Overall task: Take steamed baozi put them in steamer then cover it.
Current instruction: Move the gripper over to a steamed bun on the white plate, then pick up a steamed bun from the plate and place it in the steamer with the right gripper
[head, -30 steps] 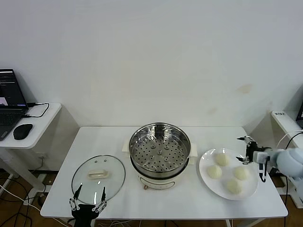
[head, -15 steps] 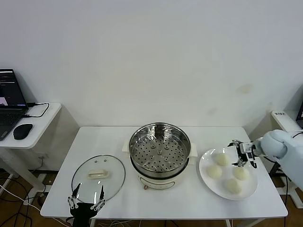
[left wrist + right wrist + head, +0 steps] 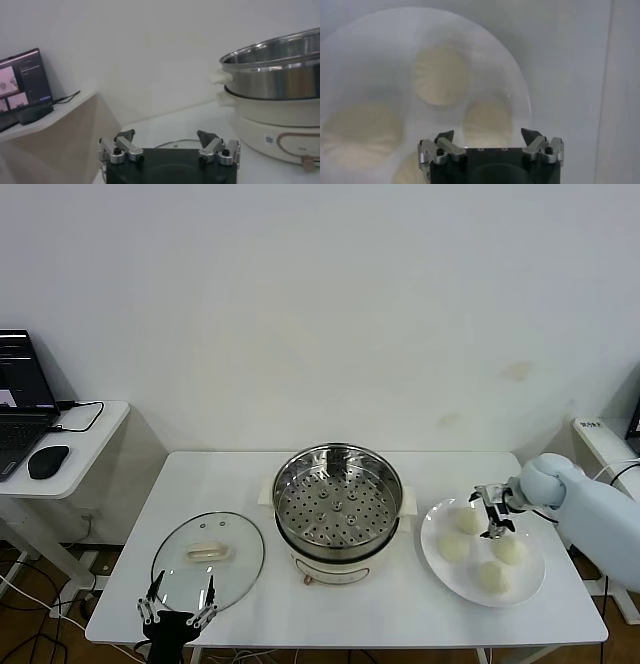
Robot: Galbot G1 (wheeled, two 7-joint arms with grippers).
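**Four soft buns, none yet lifted**

Four steamed baozi sit on a white plate point(image 3: 434, 559) at the right end of the white table point(image 3: 230, 474): one at the rear point(image 3: 469, 521), one toward the steamer point(image 3: 454, 548), one on the outer side point(image 3: 509, 550) and one nearest the front edge point(image 3: 493, 576). The right gripper point(image 3: 492, 513) hangs just above the plate with its jaws spread wide and nothing between them, over the gap between the rear and outer buns. Its wrist camera looks straight down on the pleated tops of the buns, and none of them lies between the jaws.

Judging by their smooth, puffy look, the buns should be light, soft and easily dented, with a slightly tacky skin. A wide grip low on the flanks, across the middle and closed only until the dough gives a little, seems safest; pinching the crown would likely tear or flatten it. The buns lie close together, so a finger coming down beside one could nudge its neighbour.

The steamer point(image 3: 338, 514) stands mid-table, its perforated tray point(image 3: 336, 509) bare. The glass cover point(image 3: 208, 562) lies flat on the table to its left, handle point(image 3: 208, 552) up; it should be rigid, heavier and breakable, best taken by that handle. The left gripper point(image 3: 178, 608) waits at the front table edge near the cover, jaws apart and empty.
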